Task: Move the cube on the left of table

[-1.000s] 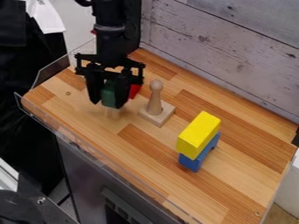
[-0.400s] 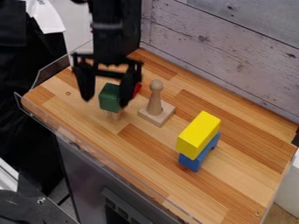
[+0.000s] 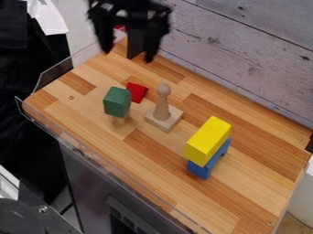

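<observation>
Seeing the black gripper (image 3: 128, 55) spread open at eleven o'clock from the peg stand (image 3: 164, 119), the green cube (image 3: 116, 101) atop a pale wooden piece (image 3: 120, 119) at ten, a red block (image 3: 137, 92) near it toward two, and yellow (image 3: 209, 139) over blue (image 3: 205, 169) blocks at four.

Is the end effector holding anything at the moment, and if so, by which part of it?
Nothing is held: the end effector hangs open, away from the green block.
</observation>
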You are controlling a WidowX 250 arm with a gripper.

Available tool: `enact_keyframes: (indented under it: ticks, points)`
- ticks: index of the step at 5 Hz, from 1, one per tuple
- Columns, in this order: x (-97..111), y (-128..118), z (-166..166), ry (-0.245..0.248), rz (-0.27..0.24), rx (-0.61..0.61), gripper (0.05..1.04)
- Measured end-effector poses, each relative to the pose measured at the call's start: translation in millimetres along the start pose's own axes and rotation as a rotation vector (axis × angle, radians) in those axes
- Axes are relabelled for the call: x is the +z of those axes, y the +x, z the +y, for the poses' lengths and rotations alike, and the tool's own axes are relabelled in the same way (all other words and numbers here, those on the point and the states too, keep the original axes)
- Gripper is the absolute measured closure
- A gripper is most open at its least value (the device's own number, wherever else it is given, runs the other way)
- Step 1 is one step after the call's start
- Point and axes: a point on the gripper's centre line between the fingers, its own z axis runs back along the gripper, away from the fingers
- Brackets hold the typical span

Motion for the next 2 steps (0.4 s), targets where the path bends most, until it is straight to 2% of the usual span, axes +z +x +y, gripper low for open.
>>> enact_keyframes:
  ticks: [1, 2]
  points:
    - [6.7, -8.3, -28.5, -0.034, -0.018, -0.04, 0.085]
    - [1.3, -22.0, -43.7, -0.043, 0.008, -0.023, 0.085]
